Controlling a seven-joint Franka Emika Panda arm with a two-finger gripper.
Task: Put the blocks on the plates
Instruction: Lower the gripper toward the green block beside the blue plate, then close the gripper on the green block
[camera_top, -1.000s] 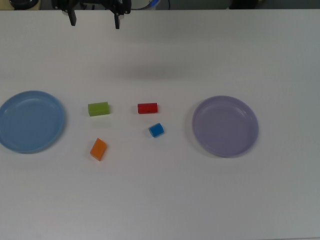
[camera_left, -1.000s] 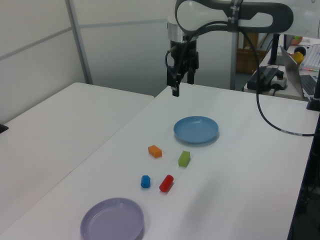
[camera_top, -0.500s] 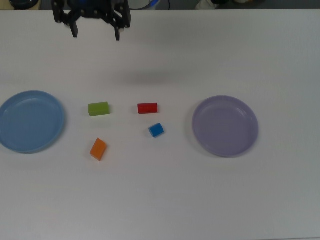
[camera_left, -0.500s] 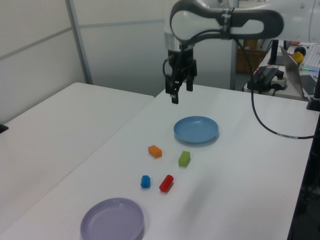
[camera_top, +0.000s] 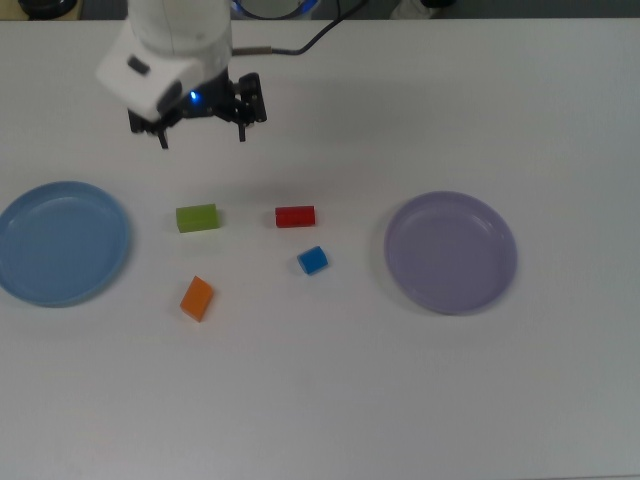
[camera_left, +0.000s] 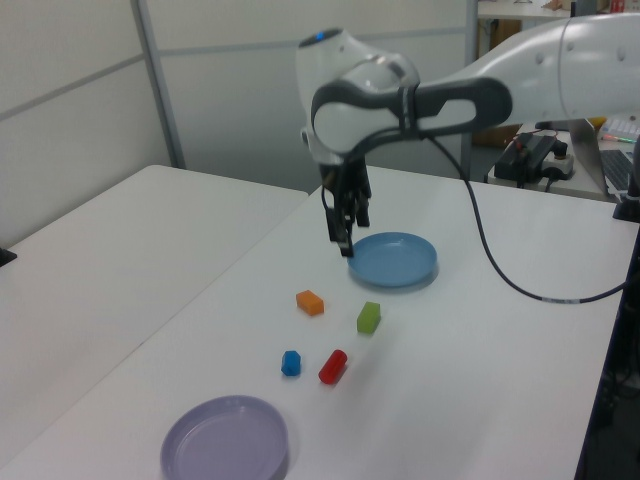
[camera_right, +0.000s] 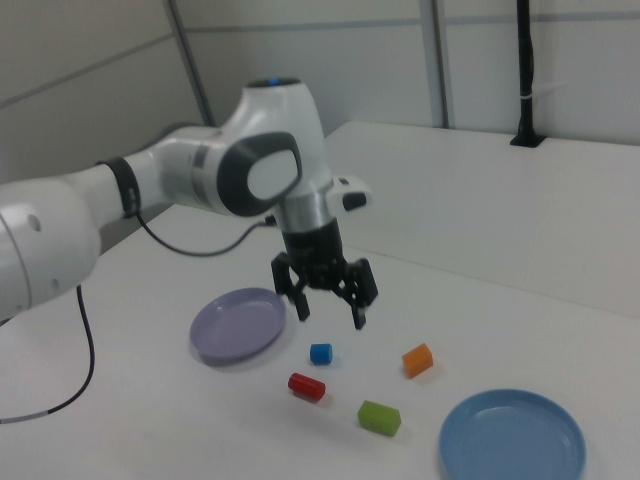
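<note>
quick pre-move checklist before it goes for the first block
1. Gripper open and empty: ok.
2. Green block free on the table, apart from the orange block: ok.
3. Red block and blue block apart, room to grasp either: ok.
4. Blue plate empty: ok.
5. Purple plate empty: ok.
6. Gripper lined up over a block: not ok, it hangs short of the green one in the top view.

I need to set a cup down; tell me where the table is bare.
Bare: the wide strip along the top view's bottom edge, below the orange block, and right of the purple plate. Crowded: the middle, between the blue plate and the purple plate.
</note>
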